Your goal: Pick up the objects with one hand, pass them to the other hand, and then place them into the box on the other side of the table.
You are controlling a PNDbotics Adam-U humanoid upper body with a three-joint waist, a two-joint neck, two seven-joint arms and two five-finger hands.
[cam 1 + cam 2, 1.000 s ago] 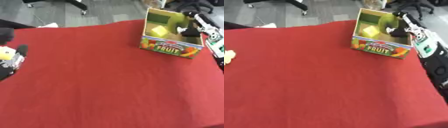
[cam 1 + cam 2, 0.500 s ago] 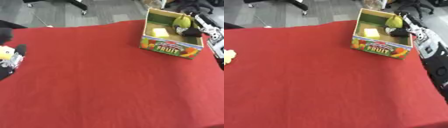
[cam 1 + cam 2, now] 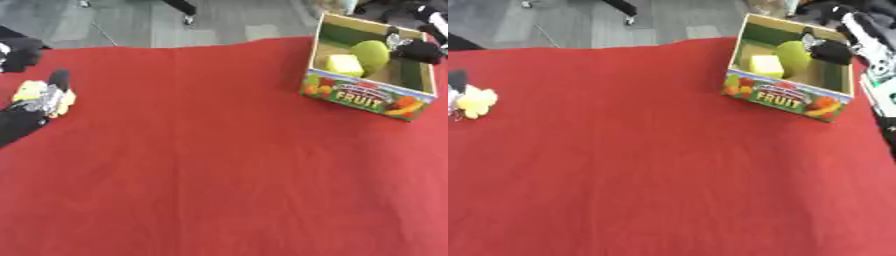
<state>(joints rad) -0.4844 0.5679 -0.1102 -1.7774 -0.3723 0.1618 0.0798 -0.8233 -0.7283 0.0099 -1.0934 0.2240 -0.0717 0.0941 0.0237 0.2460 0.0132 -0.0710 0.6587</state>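
A cardboard box (image 3: 367,97) with "FRUIT" and painted fruit on its front wall stands at the far right corner of the red-covered table (image 3: 227,170). Inside it lie a pale yellow block (image 3: 344,64) and, just beside it toward the right, a rounded yellow-green fruit (image 3: 371,53). The right robot hand (image 3: 418,49) reaches over the box's right wall with its dark fingers close against the green fruit; they are apart, not curled on it.

At the table's left edge lies a small yellow object (image 3: 477,101), lumpy and pale.

The left eye view shows the left robot hand (image 3: 35,107) raised at that edge, black with a silver part, touching or overlapping the yellow object, though its fingers cannot be made out. In the right eye view only a sliver of that hand shows at the picture's border, so the yellow object is seen nearly whole on the red cloth.
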